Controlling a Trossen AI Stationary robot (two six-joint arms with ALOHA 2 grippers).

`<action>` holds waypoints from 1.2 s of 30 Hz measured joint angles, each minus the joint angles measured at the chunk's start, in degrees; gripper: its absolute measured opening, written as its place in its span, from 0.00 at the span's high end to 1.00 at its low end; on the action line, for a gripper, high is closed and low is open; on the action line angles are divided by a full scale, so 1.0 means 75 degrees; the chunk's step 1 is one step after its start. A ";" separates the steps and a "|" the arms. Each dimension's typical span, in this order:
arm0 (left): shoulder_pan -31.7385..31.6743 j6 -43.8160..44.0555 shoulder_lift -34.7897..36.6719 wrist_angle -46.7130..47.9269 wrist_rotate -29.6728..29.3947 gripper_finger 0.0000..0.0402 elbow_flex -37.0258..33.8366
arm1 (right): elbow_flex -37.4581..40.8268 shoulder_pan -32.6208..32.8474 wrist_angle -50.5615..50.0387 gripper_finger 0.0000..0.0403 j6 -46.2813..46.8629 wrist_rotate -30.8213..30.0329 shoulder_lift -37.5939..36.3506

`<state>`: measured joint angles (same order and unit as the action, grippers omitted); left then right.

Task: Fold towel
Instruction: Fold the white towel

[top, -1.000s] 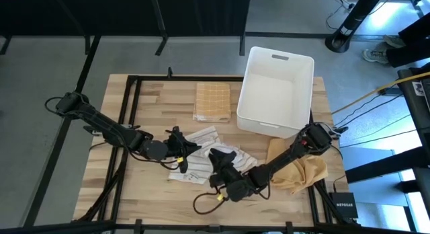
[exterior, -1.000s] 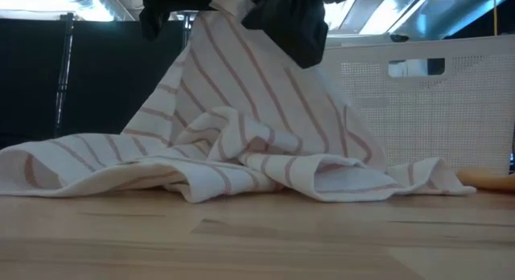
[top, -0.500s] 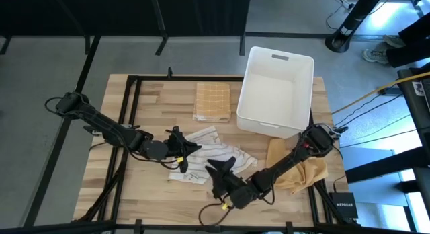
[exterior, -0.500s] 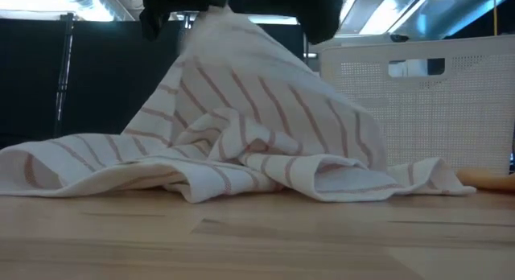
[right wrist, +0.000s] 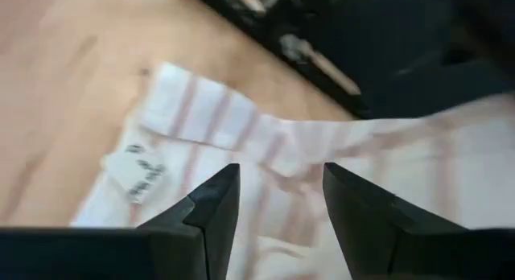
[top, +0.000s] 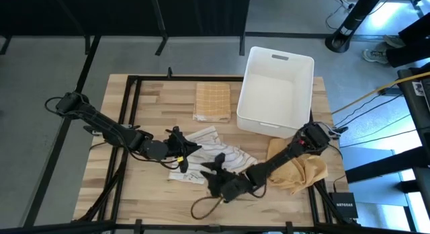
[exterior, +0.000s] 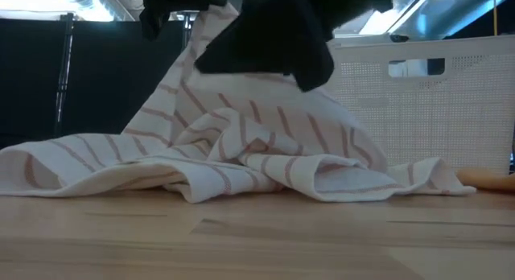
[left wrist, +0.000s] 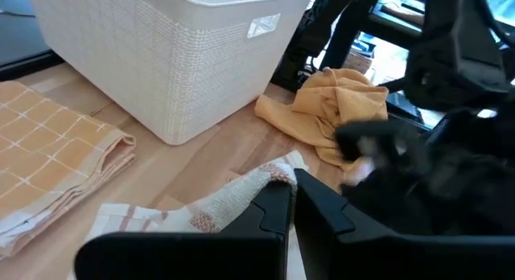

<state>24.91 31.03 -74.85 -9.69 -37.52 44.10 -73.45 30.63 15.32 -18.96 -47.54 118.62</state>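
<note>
A white towel with thin reddish stripes (top: 213, 152) lies crumpled at the middle of the table. In the low view it rises like a tent (exterior: 241, 127) toward my left gripper (top: 183, 148), which is shut on it. My right gripper (top: 213, 172) hovers open just over the towel's near part. Its fingers stand apart above the striped cloth (right wrist: 265, 143), not touching it, with a small label (right wrist: 137, 171) close by. In the low view the right gripper (exterior: 265, 47) is a dark shape in front of the towel's peak. My left gripper pinches a bunched bit of the towel's edge (left wrist: 256, 183) between its two shut fingers. It comes from the table's left, slanting slightly down. That bit is lifted off the table. The cloth slopes down from it, and the remainder (exterior: 121, 163) lies on the wood.
A white perforated basket (top: 275, 89) stands at the far right. A folded orange checked cloth (top: 212, 101) lies left of it, and a crumpled yellow cloth (top: 299, 168) lies at the right edge. A looped cable (top: 205, 207) hangs from my right arm.
My right gripper has sunk and gone a little toward the table's near left, rolling about its own axis as it went. It has stayed open. In the low view it now hangs lower in front of the towel's peak.
</note>
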 joint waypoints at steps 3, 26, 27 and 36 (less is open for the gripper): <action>-0.0028 -0.0004 0.0000 -0.0019 0.0000 0.99 0.0000 | 0.0000 -0.0280 0.0002 0.55 0.0555 0.0295 0.0199; 0.0003 -0.0855 -0.0194 0.0326 0.0495 0.99 0.0003 | -0.0006 0.0615 -0.3394 0.55 0.1981 -0.4203 -0.0654; 0.0003 -0.0907 -0.0330 0.0347 0.0532 0.99 0.0003 | 0.0001 0.0636 -0.3781 0.55 0.2484 -0.3787 -0.0655; -0.0715 -0.0055 -0.1523 -0.0275 0.0778 0.99 -0.0003 | 0.0271 0.0615 -0.5150 0.55 0.4514 -0.2071 -0.0672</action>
<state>19.55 30.61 -86.27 -11.75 -31.68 44.07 -71.42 35.24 -23.31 14.90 -63.08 113.58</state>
